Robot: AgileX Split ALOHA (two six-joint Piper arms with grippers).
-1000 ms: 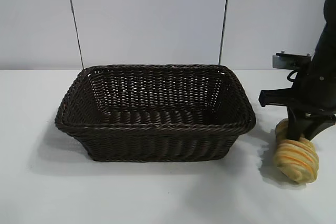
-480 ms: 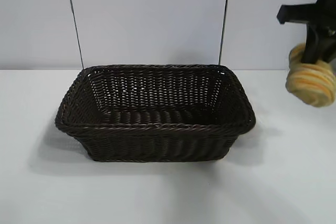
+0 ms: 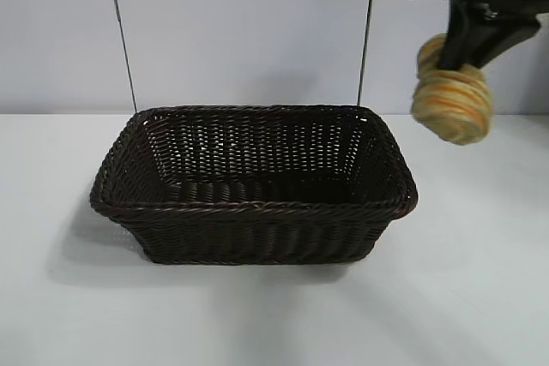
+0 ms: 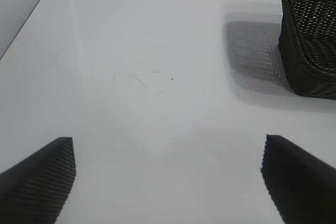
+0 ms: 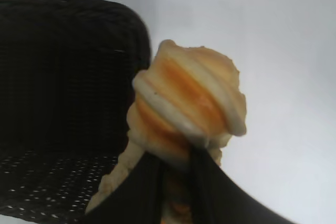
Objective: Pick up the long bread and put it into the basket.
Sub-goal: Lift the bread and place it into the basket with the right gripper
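White counter [image 3: 257, 315], pale wall behind. Right tool [image 3: 467, 49] clamps the bread [image 3: 453, 100] aloft, just right of the basket [image 3: 254, 205], high enough to clear its rim. Left tool [image 4: 168, 174] idles, spread apart.

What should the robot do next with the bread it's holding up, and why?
Probably carry it sideways until it hangs over the basket. The right gripper holds the long bread in the air, but off past the basket's right end, so letting go now would likely drop it on the table.

Lab bench: bare white table [image 3: 480, 297], plain panelled wall [image 3: 240, 32].
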